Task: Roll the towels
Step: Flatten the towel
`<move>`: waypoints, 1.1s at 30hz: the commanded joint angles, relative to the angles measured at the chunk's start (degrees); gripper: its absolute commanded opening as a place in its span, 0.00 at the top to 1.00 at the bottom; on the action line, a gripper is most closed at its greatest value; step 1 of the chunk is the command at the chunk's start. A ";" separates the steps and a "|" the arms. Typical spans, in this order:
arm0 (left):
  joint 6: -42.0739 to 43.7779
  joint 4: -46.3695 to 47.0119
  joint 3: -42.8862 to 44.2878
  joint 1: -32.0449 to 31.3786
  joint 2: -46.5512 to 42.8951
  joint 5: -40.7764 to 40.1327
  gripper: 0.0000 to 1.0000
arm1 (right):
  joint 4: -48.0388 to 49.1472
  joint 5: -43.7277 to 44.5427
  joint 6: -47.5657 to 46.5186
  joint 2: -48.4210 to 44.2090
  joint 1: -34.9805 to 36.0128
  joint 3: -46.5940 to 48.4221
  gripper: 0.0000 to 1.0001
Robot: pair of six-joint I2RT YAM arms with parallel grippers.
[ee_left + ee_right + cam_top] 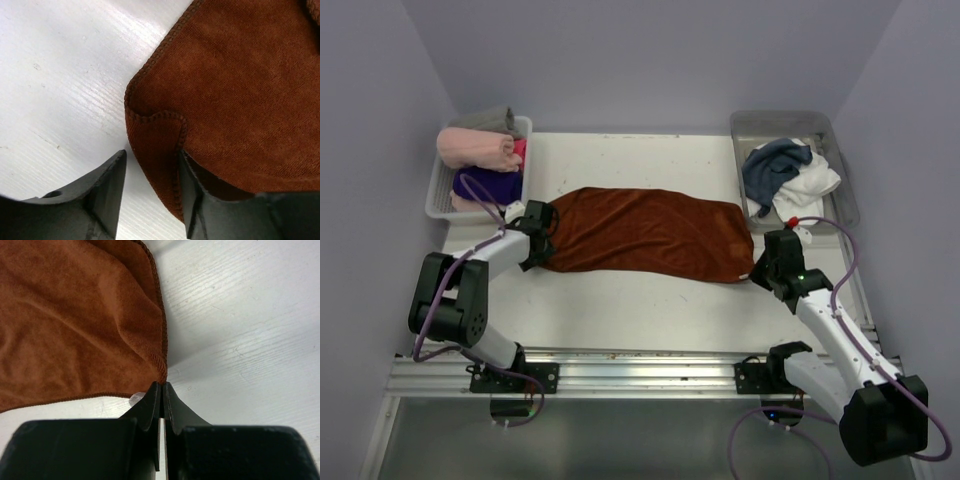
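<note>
Surface (650,310): white, with both arms bolted at its near edge.

Rust-brown towel (650,232): spread flat lengthwise across the middle of the surface and not yet rolled. Its left end is at the left gripper and its right near corner is at the right gripper.

Left arm (470,285): folded at the elbow, forearm reaching forward and inward to the towel's left end.

Right arm (840,335): stretched forward and leftward from its base, wrist angled down at the towel's right near corner.

Clear tray (782,116), far right: holds the slate-blue towel (772,165) and the white towel (815,182), both crumpled and touching (the white one lies within the tray's near rim).

White basket (435,195), far left: holds a pink roll (475,148) and a purple roll (490,185).

Left gripper (152,155): low over the surface, jaws apart, with a raised fold of the towel's hemmed corner between them. The right-hand finger (200,210) touches the cloth, but I cannot tell whether the fold is pinched.

Right gripper (162,386): jaws pressed together, tips meeting the very point of the towel's corner. I cannot tell whether any cloth is caught.
</note>
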 commanded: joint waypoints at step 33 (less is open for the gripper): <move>-1.82 -2.33 -3.35 4.48 -10.31 1.70 1.00 | 2.44 -9.91 8.34 6.70 -0.19 -4.80 0.53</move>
